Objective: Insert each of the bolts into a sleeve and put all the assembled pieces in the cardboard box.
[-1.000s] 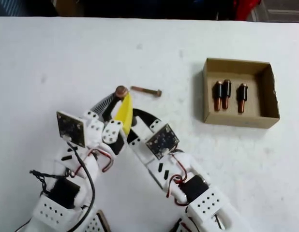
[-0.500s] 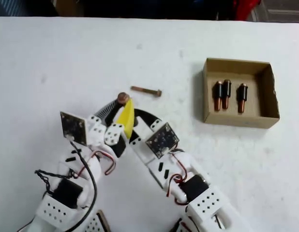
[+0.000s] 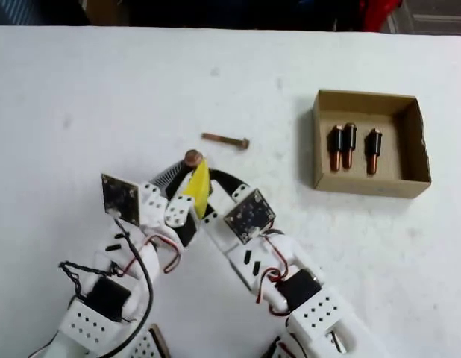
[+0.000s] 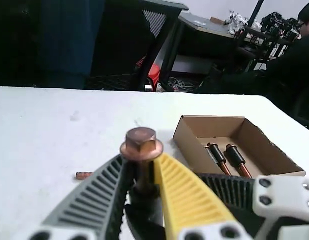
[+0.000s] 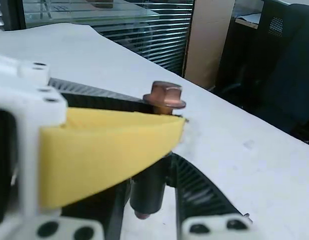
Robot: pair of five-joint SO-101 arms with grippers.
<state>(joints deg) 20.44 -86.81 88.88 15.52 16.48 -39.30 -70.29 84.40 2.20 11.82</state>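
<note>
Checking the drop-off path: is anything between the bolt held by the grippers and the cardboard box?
Nothing visible. Bare table lies between the held bolt and the cardboard box; the loose bolt lies flat just beside that path.

Arms angle inward; left fingers [image 4: 185, 196] pinch the bolt [image 4: 141, 145]; right fingers [image 5: 195, 191] clasp the sleeve [image 5: 147, 192].

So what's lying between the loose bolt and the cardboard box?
Nothing: in the high view, only bare white table separates the loose bolt from the cardboard box.
</note>
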